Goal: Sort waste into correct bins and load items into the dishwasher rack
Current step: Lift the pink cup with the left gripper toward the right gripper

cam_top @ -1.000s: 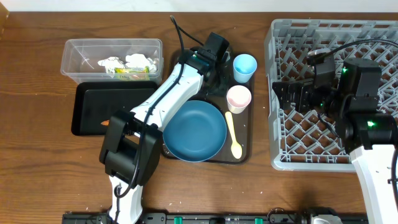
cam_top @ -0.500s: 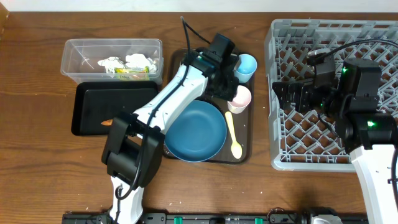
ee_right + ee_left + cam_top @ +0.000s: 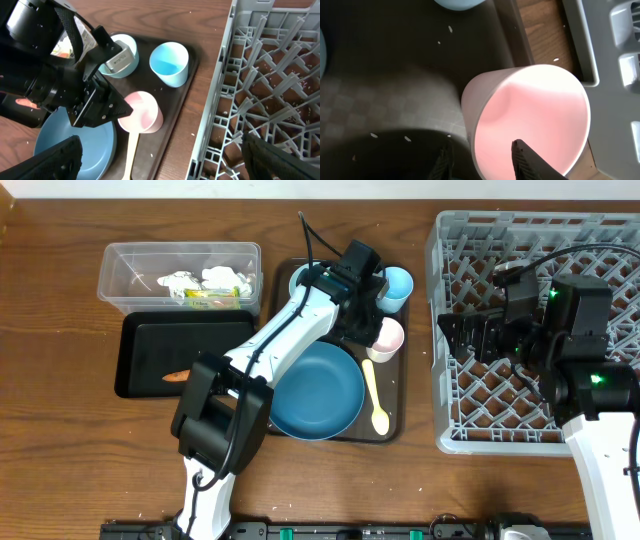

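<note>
The pale pink cup (image 3: pixel 386 336) stands on the dark-brown tray (image 3: pixel 392 430), with the light blue cup (image 3: pixel 396 286) behind it. My left gripper (image 3: pixel 370 318) is open and straddles the pink cup's left wall (image 3: pixel 530 115), one finger inside and one outside (image 3: pixel 482 161). The blue plate (image 3: pixel 320 395) and the cream spoon (image 3: pixel 376 395) lie on the tray. The pale bowl (image 3: pixel 120 52) is partly hidden by the left arm. My right gripper (image 3: pixel 480 335) is wide open and empty (image 3: pixel 165 160) above the left edge of the grey rack (image 3: pixel 450 430).
The clear tub (image 3: pixel 180 252) at the back left holds white tissue (image 3: pixel 215 278) and the printed wrapper (image 3: pixel 210 297). The black tub (image 3: pixel 180 340) in front of it holds the orange stick (image 3: pixel 177 376). Rice grains lie scattered on the tray (image 3: pixel 407 138).
My left gripper has moved right and toward me from the tray's back to the pink cup and now straddles its rim. The right arm has not moved.
</note>
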